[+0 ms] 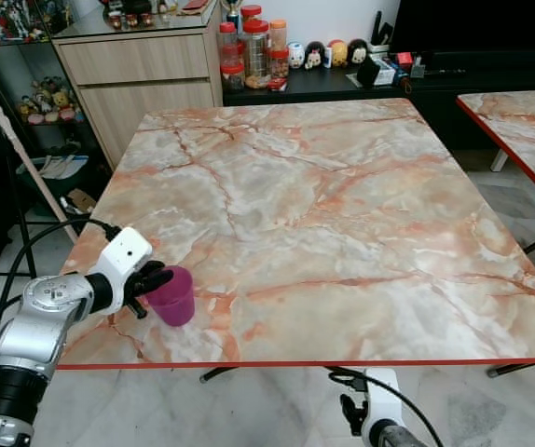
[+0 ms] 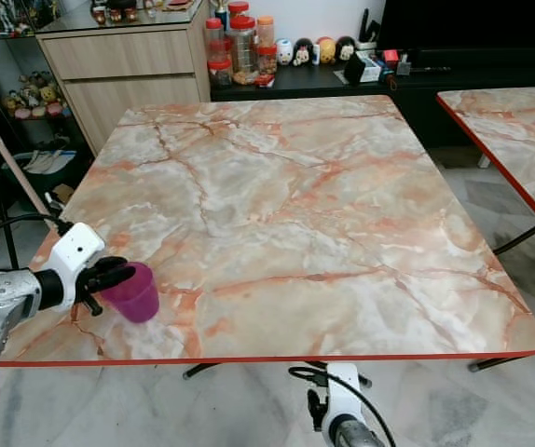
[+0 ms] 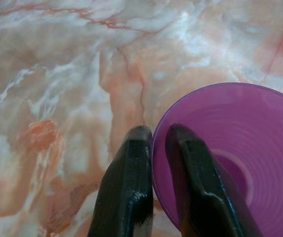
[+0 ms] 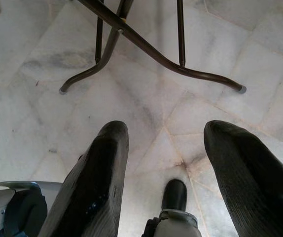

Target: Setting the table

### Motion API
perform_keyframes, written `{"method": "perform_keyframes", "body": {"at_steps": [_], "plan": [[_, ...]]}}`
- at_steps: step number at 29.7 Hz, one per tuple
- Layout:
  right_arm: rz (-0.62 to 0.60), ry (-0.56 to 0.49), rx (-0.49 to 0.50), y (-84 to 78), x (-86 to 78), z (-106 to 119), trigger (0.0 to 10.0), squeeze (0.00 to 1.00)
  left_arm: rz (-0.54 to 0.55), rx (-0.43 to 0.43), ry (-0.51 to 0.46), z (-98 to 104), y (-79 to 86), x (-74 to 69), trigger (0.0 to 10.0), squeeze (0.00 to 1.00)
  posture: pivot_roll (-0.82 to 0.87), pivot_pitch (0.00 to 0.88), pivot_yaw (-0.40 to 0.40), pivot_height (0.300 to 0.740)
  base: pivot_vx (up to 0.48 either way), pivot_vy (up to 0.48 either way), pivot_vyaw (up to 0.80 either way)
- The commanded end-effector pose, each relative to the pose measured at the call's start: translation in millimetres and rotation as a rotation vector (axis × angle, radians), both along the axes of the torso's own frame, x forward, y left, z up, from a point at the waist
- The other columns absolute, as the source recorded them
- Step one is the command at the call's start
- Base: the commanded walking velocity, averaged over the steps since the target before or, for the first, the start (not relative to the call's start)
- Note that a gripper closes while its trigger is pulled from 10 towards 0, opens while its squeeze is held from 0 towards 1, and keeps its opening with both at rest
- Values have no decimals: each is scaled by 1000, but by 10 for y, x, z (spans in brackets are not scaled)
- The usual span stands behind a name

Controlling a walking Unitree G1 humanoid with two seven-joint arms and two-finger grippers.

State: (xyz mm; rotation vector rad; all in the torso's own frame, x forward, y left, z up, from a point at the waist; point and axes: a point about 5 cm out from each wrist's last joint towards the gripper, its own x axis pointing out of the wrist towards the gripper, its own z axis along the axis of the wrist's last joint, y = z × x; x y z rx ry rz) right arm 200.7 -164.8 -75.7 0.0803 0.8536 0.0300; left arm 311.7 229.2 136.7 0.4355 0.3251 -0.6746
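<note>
Our left gripper (image 3: 154, 148) pinches the rim of the translucent purple plastic cup (image 3: 230, 158): in the left wrist view one black finger (image 3: 126, 187) lies outside the wall and the other sits inside the bowl, a detail the head views blur into a dark clump against the cup's side. We see nothing inside the cup. From the eye views we place the cup upright on the square orange-veined marble-pattern table (image 1: 342, 214), near its front left corner and close to the red front edge.

Our right gripper (image 4: 163, 168) hangs below the table's front edge with its two fingers spread wide apart, holding nothing. Its wrist view gives more closely what the head views show only in part: the pale marble floor tiles (image 4: 48, 54) and the dark curved metal table legs (image 4: 146, 47) beneath the top.

Beyond the table, we see a beige wooden drawer cabinet (image 1: 137, 79) at the far left, and beside it a low black shelf carrying red-lidded clear jars (image 1: 253, 51) with brownish contents we cannot identify, plus small round figurines (image 1: 328, 54). A second marble-pattern table (image 1: 519, 130) stands to the right.
</note>
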Motion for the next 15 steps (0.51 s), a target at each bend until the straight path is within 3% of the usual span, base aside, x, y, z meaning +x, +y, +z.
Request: {"method": "perform_keyframes", "body": {"at_steps": [1, 13, 15], "plan": [[-12, -7, 6, 4, 16, 9, 10000, 0, 3, 3, 2, 3, 32, 5, 0, 0, 12, 0, 67, 740, 0, 0, 0], [-12, -7, 9, 8, 17, 9, 10000, 0, 20, -38, -16, 46, 68, -4, 0, 0, 10, 0, 68, 740, 0, 0, 0], [-13, -7, 11, 10, 18, 10, 10000, 0, 112, -255, -130, 264, 148, 65, 0, 0, 9, 0, 68, 740, 0, 0, 0]]}}
